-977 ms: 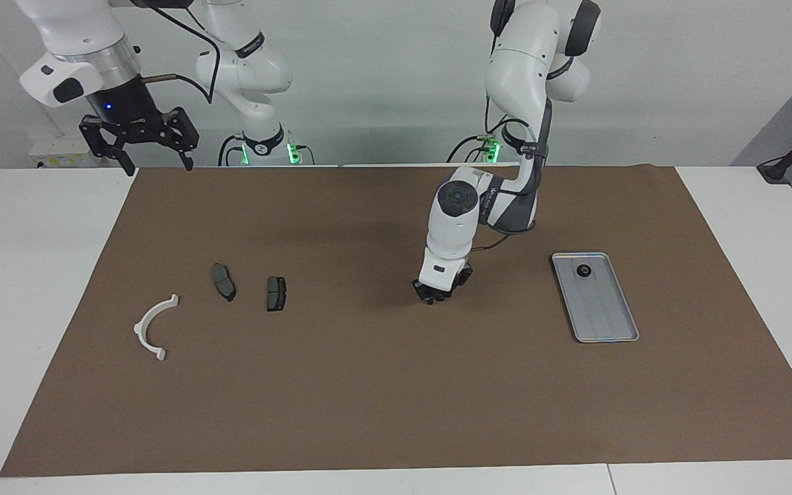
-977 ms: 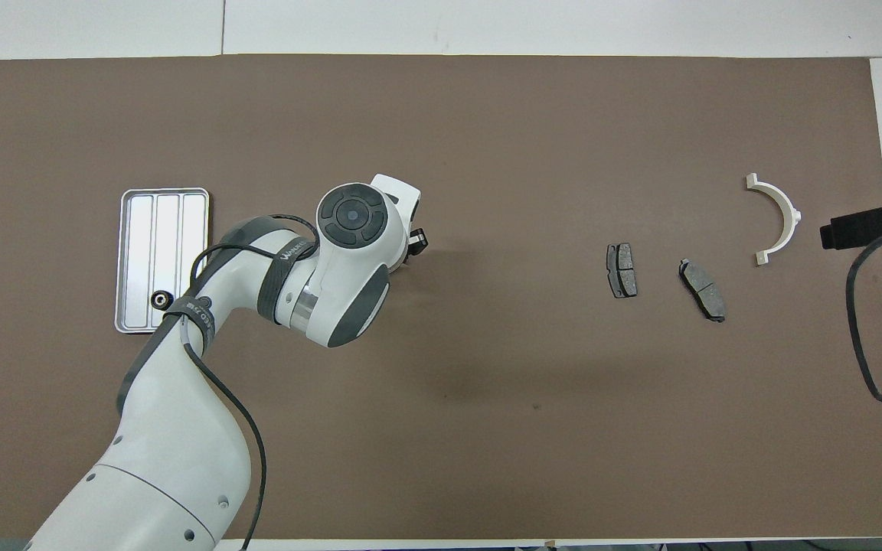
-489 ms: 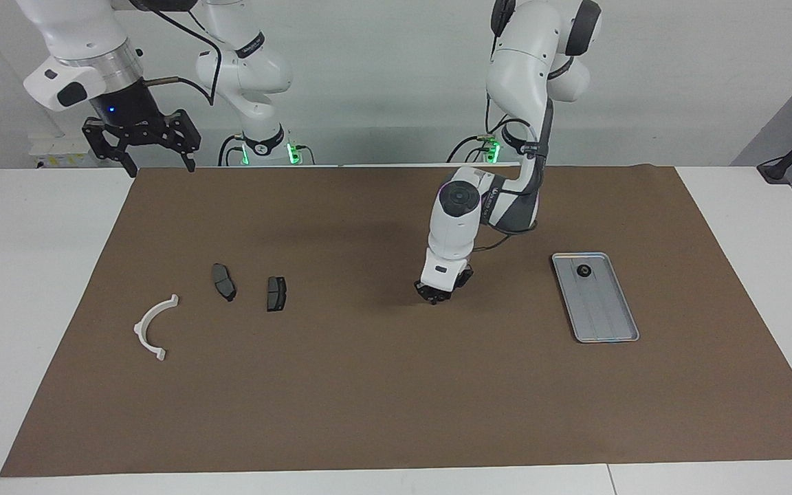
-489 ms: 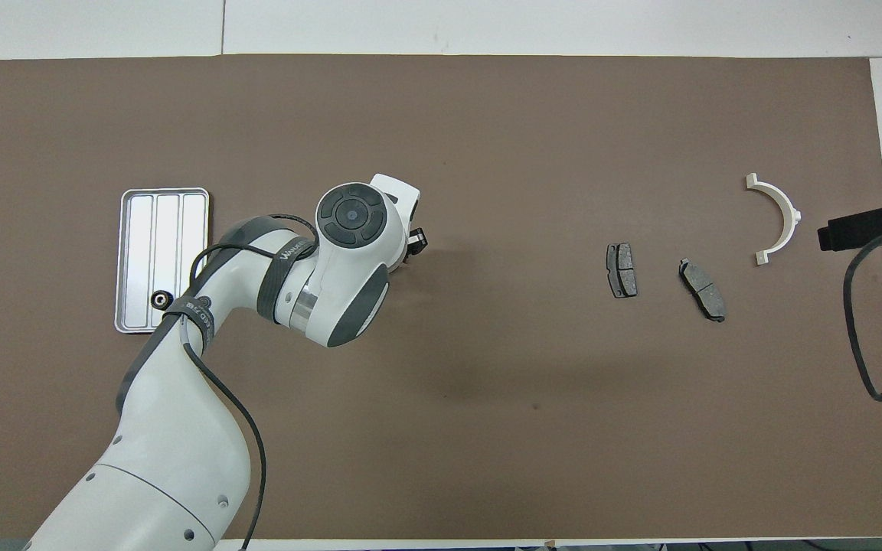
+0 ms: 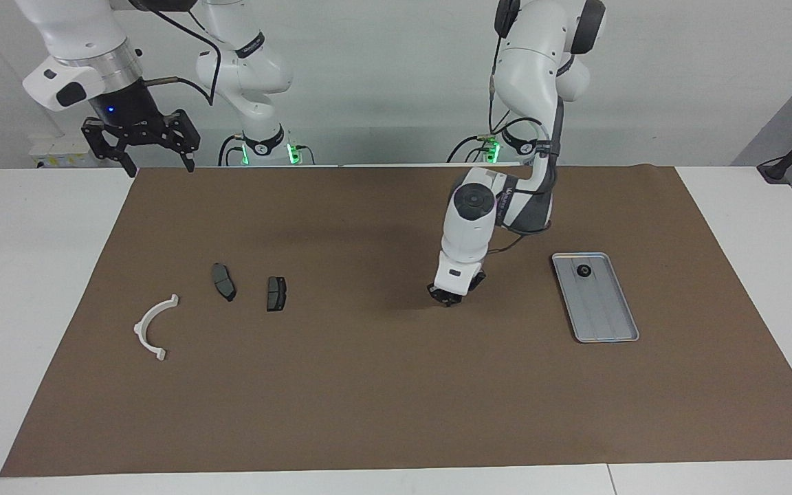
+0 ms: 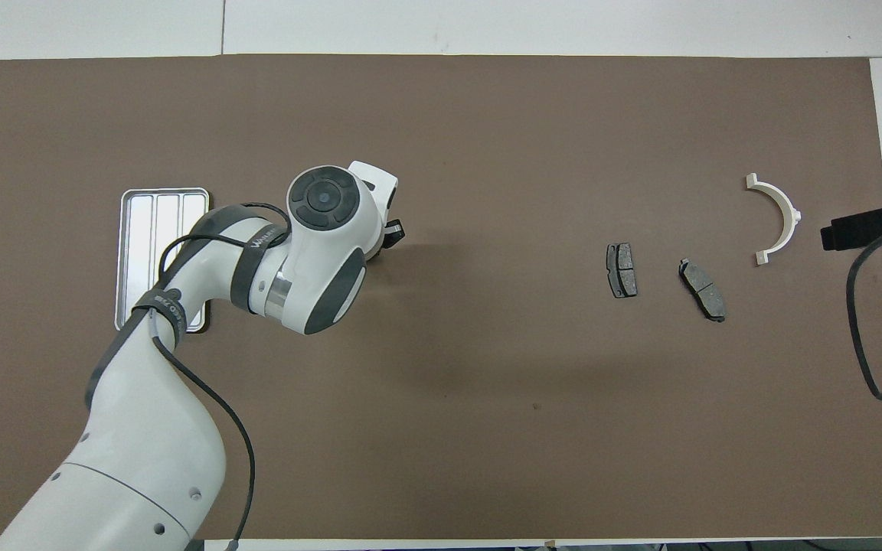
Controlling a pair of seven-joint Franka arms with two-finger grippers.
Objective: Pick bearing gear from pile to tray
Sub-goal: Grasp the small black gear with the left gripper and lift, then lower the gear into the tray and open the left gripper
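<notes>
**A:** What's changing here? Reading the mat (image 5: 368, 385) as a clock from the facing camera.

**B:** Mostly the left gripper (image 5: 448, 297). A second ago its fingers were apart, low over the middle of the mat. Now they're pinching together and the whole hand is sliding toward 3 o'clock, where the tray (image 5: 606, 323) is sitting. I'd guess it's carrying a pick across, but I can't tell whether anything's actually between the tips. Whatever it might be is too tiny.

**A:** And the rest?

**B:** The right gripper (image 5: 155, 155) is waiting up at 10 o'clock over the mat's corner, jaws spread wide. Around 9 o'clock a white half-ring bracket (image 5: 152, 328) is lying flat; it's looking like smooth plastic with squared ends. Just inward of it, two pads (image 5: 224, 282) are lying side by side, dark grey, matte, gritty-faced little slabs. The tray is thin silvery metal with rounded corners, a low rim and a ribbed floor. One gear (image 5: 583, 271), small, black and round, is already sitting in its end nearer the robots.
</notes>
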